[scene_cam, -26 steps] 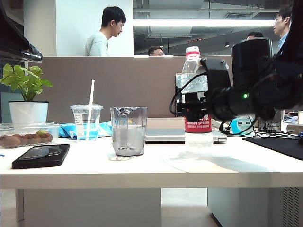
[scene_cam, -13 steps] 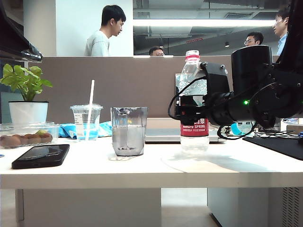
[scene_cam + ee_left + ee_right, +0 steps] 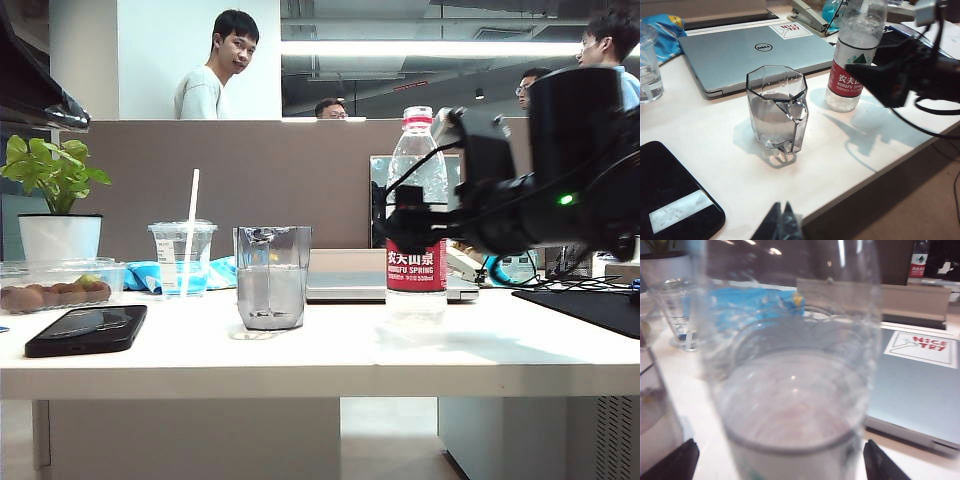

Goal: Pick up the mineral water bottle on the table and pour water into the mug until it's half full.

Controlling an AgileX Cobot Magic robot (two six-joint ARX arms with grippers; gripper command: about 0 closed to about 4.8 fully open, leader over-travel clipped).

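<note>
Mineral water bottle [image 3: 416,215], tall clear plastic with a red neck ring and a red-and-white label, stands upright on the white tabletop [image 3: 300,350], at about three o'clock from the mug [image 3: 272,277] in the exterior view. That mug is a clear grey-tinted faceted tumbler holding water to roughly half its height, and it stands well apart from the bottle.

The right pincer [image 3: 780,460] sits at the bottle's label height, drawing back toward three o'clock in the exterior view. In the right wrist view its two black fingertips [image 3: 671,462] stand wide on either side of the bottle body [image 3: 790,365], each with a gap to the plastic, so nothing is held.

The left pincer [image 3: 781,224] hangs high at the left, at ten o'clock from the mug in the exterior layout; its dark tips look close together and hold nothing.

Behind mug and bottle lies a closed silver laptop [image 3: 750,50]. At nine o'clock from the mug lie a black smartphone [image 3: 86,329] and, further back, a lidded clear plastic cup with a white straw [image 3: 183,255]. A white-potted green plant [image 3: 55,195] stands at the far nine o'clock end.
</note>
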